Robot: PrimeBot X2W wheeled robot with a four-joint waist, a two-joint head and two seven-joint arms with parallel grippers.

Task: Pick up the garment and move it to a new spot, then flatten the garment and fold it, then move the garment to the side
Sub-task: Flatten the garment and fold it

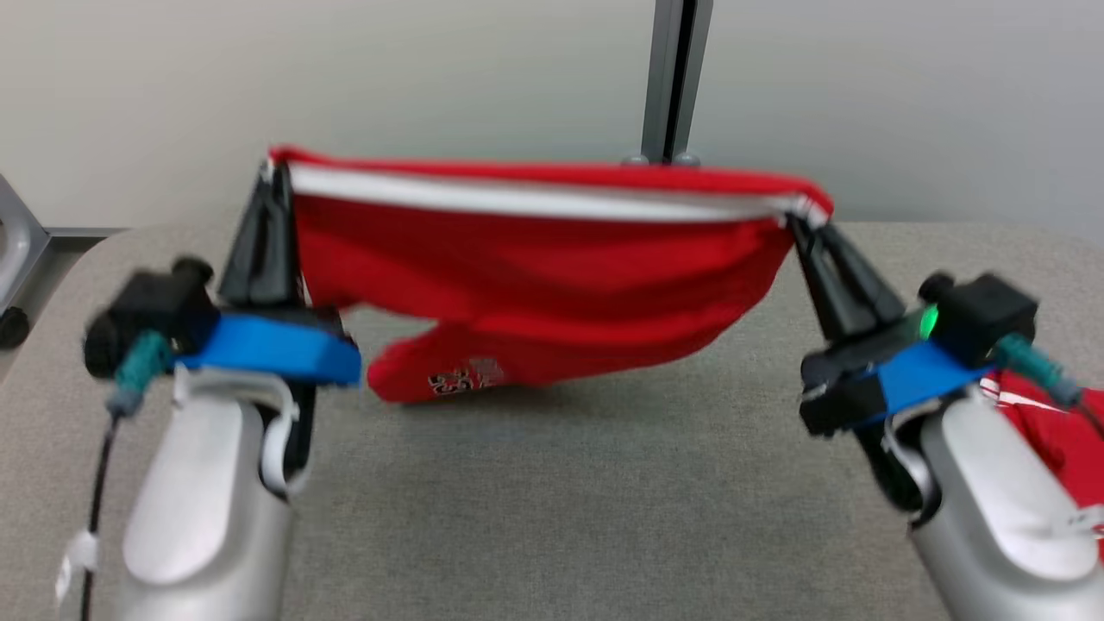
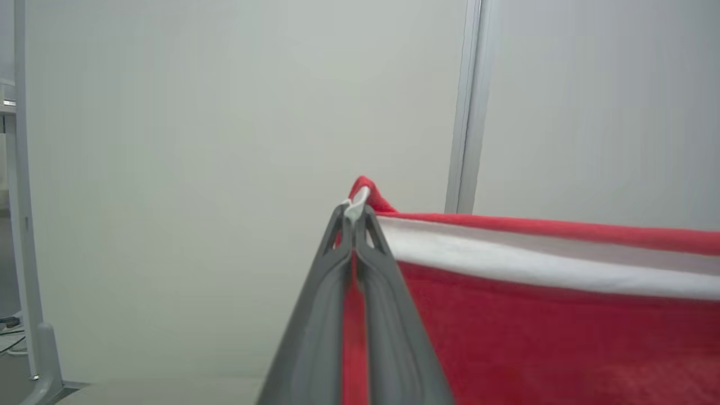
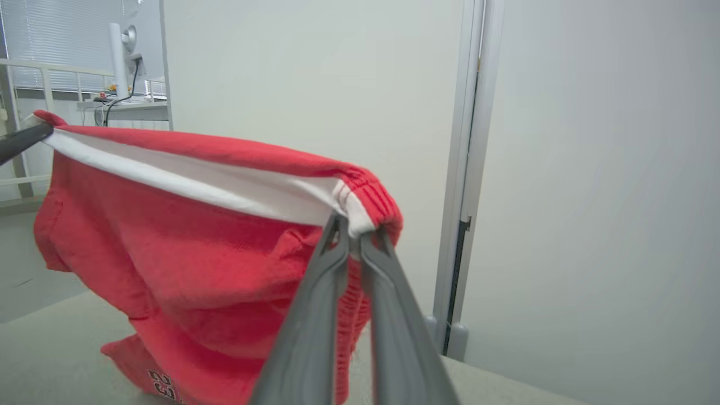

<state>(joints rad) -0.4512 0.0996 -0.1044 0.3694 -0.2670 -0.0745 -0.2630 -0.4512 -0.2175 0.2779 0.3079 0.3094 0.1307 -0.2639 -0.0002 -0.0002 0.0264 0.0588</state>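
A red garment (image 1: 535,285) with a white band along its top edge hangs stretched between my two grippers above the grey table (image 1: 552,500). My left gripper (image 1: 274,177) is shut on its left top corner, and my right gripper (image 1: 806,216) is shut on its right top corner. The lower part, with a small printed mark (image 1: 457,379), droops down and touches the table. The left wrist view has the fingers pinching the white band (image 2: 355,211) of the garment (image 2: 551,315). From the right wrist, the fingers clamp the gathered waistband (image 3: 351,225) of the garment (image 3: 185,264).
Another red cloth (image 1: 1056,431) lies at the table's right edge behind my right forearm. A metal post (image 1: 673,82) stands against the pale wall behind the table. A grey frame part (image 1: 21,250) sits at the far left.
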